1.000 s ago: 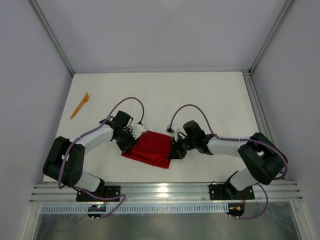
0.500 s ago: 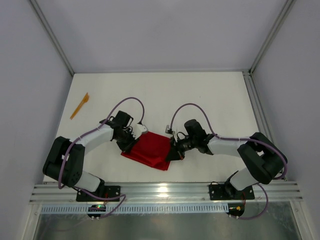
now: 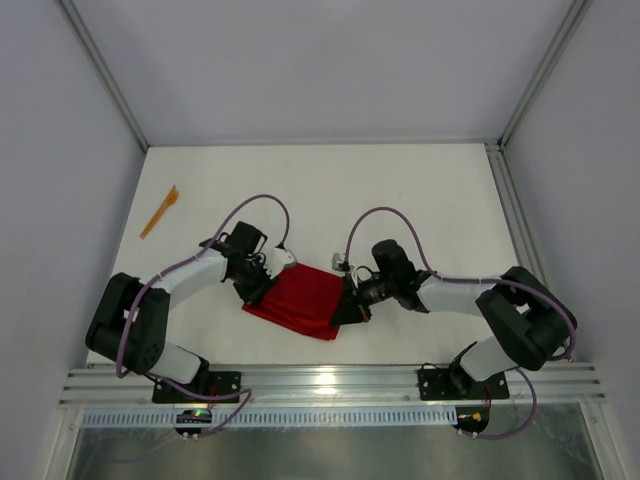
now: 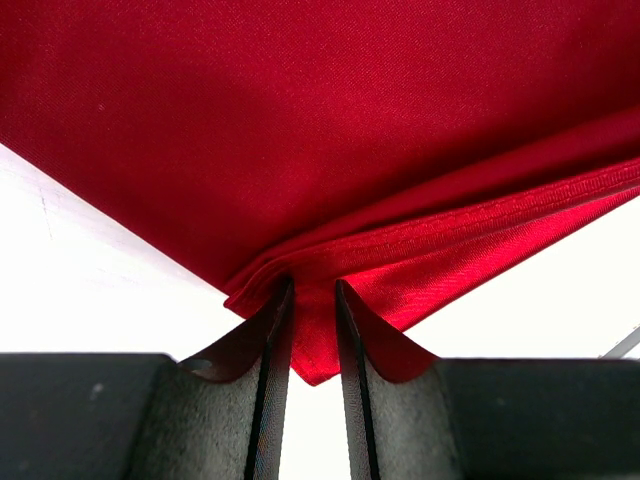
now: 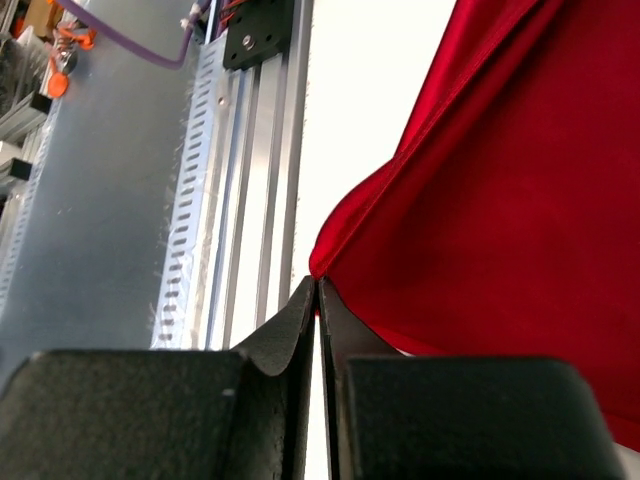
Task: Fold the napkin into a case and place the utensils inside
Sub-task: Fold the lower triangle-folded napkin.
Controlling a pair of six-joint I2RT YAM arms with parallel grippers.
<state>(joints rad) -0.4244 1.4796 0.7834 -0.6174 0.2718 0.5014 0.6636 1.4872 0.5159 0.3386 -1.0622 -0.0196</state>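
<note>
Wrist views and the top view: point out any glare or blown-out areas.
Left wrist: table blown out to flat white beside the napkin, whose weave is crisp. Right wrist: the same white washout. Top: bright glare spot on the metal rail.

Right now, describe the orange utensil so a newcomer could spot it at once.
On the white table, look to the far left edge, beyond the left arm. The orange utensil lies there alone: slim, slanted, well apart from the red napkin.

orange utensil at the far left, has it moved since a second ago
No. The orange utensil lies in the same spot and at the same slant beside the left edge of the table.
</note>
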